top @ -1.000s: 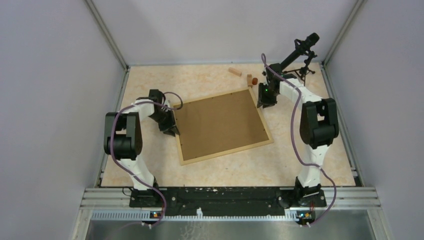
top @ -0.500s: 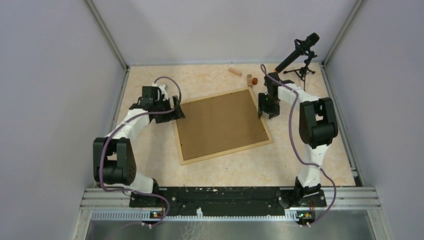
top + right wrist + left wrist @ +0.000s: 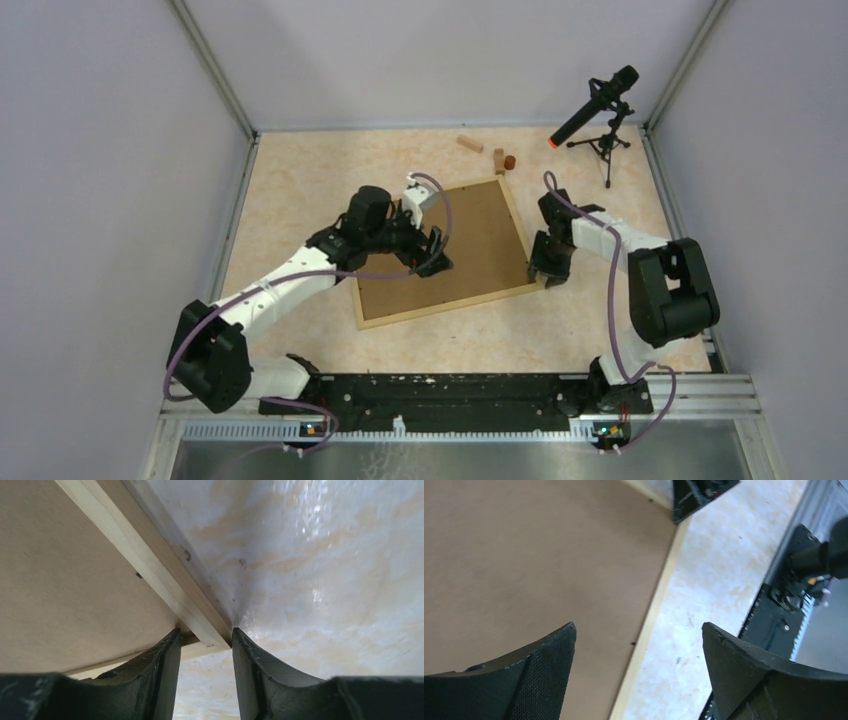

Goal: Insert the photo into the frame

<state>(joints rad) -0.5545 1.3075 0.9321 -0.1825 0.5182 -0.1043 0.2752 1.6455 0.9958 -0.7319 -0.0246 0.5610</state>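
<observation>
The frame (image 3: 470, 225) lies back up on the table, its brown board showing inside pale rails. The photo is hidden. My left gripper (image 3: 432, 252) hovers open over the board close to the near rail. In the left wrist view its fingers (image 3: 639, 630) stand wide apart above the board (image 3: 524, 555) and the rail, with nothing between them. My right gripper (image 3: 549, 268) sits at the frame's near right corner. In the right wrist view its fingers (image 3: 204, 632) straddle that corner of the rail (image 3: 150, 565), which fills the gap between them.
Small wooden blocks (image 3: 470, 143) and a brown cylinder (image 3: 510, 161) lie at the back of the table. A telescope on a tripod (image 3: 597, 105) stands at the back right. Grey walls close in both sides, and the arms' base rail (image 3: 450, 390) runs along the near edge.
My left gripper let go at the frame's left edge, opened wide and swung over the board. My right gripper slid from the far right corner down to the near right corner.
</observation>
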